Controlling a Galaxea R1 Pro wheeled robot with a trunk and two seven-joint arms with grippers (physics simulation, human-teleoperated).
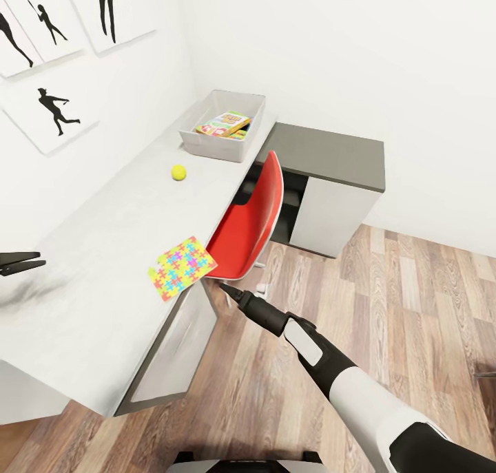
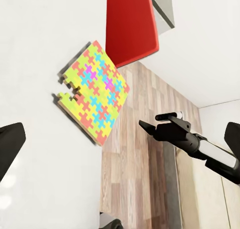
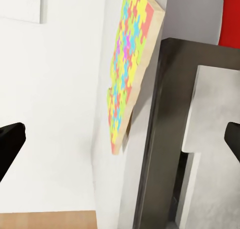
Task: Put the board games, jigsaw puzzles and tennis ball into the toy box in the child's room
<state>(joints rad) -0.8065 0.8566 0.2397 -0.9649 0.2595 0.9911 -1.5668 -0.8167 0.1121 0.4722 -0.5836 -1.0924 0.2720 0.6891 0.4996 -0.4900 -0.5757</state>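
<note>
A long table (image 1: 103, 266) with a smooth, matte light-grey top is seen running along a white wall, joined at the far end by a lower dark-grey section (image 1: 331, 155). White drawer fronts are set beneath the top. The floor (image 1: 386, 294) is laid in wood-grain planks. A glossy red chair (image 1: 249, 226) with a curved shell is pushed in at the table's edge.

A jigsaw puzzle (image 1: 182, 267), a thin flat square patterned with interlocking pieces in yellow, pink, green and blue, is laid at the near edge of the table, one corner overhanging the edge; a few pieces are missing along one side. A small yellow-green tennis ball (image 1: 178, 173) is resting on the tabletop further along, well apart from the puzzle. The toy box (image 1: 207, 142), a shallow light-grey bin with sloping sides and rounded corners, is placed at the far end of the table, and printed flat items are seen inside it.

The left gripper (image 1: 21, 262) is held over the tabletop with its dark fingers spread apart and nothing between them. The right gripper (image 1: 230, 293) is poised just off the table edge near the puzzle, unclenched and empty.
</note>
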